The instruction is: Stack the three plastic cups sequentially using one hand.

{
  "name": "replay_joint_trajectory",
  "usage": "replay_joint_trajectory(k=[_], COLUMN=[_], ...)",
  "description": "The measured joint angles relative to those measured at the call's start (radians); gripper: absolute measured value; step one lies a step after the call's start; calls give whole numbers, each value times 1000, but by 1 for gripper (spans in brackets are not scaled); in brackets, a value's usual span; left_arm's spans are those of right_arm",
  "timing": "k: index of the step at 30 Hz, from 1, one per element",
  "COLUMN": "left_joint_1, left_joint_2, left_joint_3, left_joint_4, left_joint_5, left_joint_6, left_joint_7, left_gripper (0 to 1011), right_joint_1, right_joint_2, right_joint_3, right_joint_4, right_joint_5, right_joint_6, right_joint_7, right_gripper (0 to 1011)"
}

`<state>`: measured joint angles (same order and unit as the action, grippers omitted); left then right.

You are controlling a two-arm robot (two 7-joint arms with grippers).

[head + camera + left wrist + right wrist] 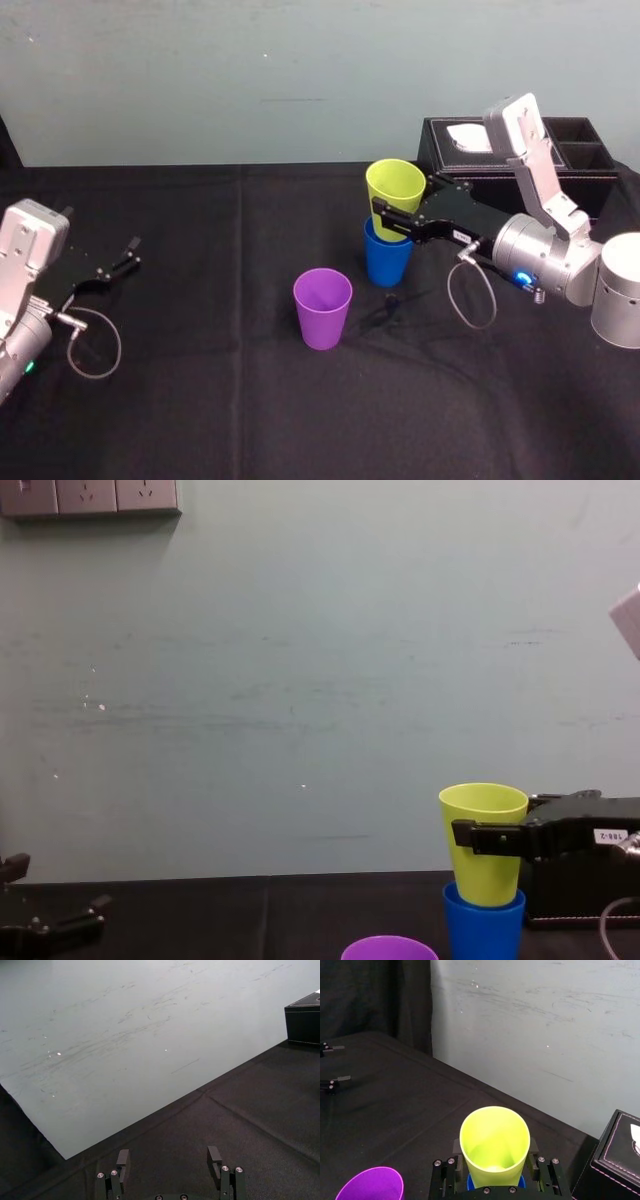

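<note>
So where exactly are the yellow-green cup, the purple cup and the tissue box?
yellow-green cup (486,878): chest view, lower side wall.
purple cup (322,320): head view, outer side wall.
tissue box (455,162): head view, front wall.

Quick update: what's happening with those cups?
Right gripper shut on yellow-green plastic cup, its base inside blue plastic cup. Left gripper parked open, far left. Purple plastic cup stands apart; nothing blocking.

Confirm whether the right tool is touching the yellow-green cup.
Touching. The right wrist view shows the right tool pressed against both sides of the yellow-green cup, with no gap. The left tool sits parked at left.
</note>
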<state>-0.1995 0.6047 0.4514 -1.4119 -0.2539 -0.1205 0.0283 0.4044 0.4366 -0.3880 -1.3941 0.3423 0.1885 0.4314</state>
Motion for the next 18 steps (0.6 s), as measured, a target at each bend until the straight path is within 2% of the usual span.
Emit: replay_joint_trajectory(k=[18], left_joint_1=[0], left_joint_2=[0], left_joint_3=[0], left_joint_4=[0], left_joint_5=[0], left_joint_6=[0], left_joint_7=[0], left_gripper=[1010], right_joint_1=[15], right_joint_2=[-13], right_joint_3=[-2], right_joint_4=[60], right_joint_5=[11], right_joint_6=[-7], right_joint_7=[25], right_gripper=[735])
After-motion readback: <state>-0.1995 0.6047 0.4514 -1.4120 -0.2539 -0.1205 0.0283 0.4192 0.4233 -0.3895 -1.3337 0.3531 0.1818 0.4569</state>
